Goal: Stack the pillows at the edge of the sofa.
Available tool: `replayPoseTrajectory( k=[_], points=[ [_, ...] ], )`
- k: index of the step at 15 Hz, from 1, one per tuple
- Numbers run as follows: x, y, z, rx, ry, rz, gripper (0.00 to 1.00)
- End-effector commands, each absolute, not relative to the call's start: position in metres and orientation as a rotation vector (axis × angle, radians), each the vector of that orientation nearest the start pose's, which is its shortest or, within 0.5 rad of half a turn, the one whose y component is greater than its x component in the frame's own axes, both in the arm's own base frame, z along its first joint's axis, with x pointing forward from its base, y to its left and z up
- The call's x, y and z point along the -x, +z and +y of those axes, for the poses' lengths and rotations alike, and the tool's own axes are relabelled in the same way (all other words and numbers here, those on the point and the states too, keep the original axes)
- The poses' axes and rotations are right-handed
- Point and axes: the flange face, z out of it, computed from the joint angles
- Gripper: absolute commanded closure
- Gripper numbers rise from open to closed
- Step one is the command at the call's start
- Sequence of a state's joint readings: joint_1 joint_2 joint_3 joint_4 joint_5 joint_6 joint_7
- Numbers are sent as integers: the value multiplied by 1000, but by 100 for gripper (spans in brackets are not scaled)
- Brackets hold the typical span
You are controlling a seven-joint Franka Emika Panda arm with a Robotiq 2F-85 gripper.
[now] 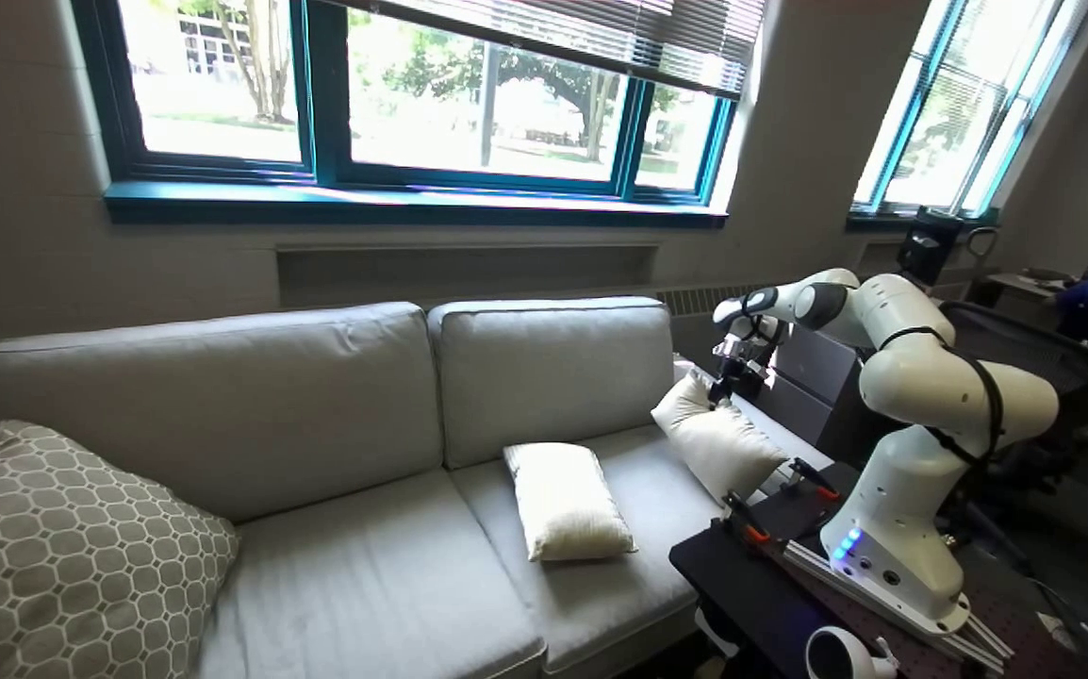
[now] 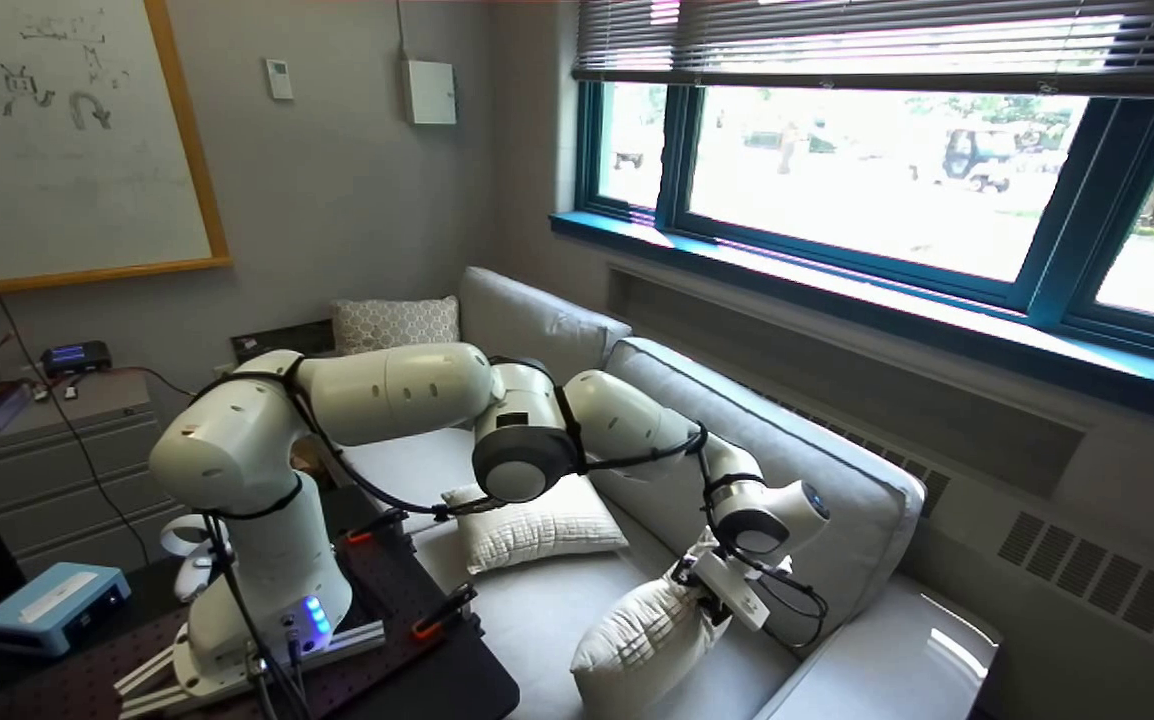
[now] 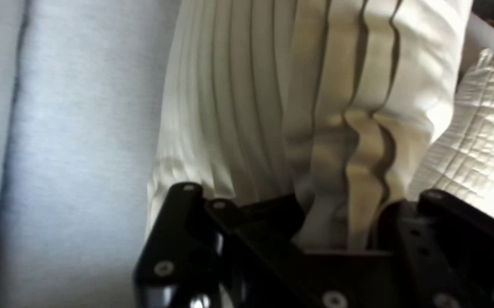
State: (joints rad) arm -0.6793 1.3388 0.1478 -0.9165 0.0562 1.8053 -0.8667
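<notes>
Between clenched jaws, one white pillow (image 1: 721, 441)

You had a patterned cushion (image 1: 82, 561) and a blue-framed window (image 1: 421, 104) with a partly lowered blind (image 2: 897, 45) in both exterior views. In an exterior view, you also had a scribbled-on whiteboard (image 2: 67, 180), a drawer cabinet (image 2: 37, 480) lower down and, nearer, a blue box (image 2: 52, 605).

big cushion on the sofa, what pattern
The cushion is grey-beige with a pale, rounded lattice; clearest in an exterior view.
</notes>
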Motion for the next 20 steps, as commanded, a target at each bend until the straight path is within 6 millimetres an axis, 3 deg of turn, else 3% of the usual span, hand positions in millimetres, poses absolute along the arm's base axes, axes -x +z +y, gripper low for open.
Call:
replayPoseTrajectory(
  k=[1,6,10,14,20],
  points=[
    [-611,12,-409,2848,299,-200,98],
    [-620,-13,-413,3056,315,12,99],
    [-622,-9,-408,3124,332,66,99],
    [-626,-3,-405,3084,326,-65,99],
    [-636,0,-392,3061,351,-453,99]
  ],
)
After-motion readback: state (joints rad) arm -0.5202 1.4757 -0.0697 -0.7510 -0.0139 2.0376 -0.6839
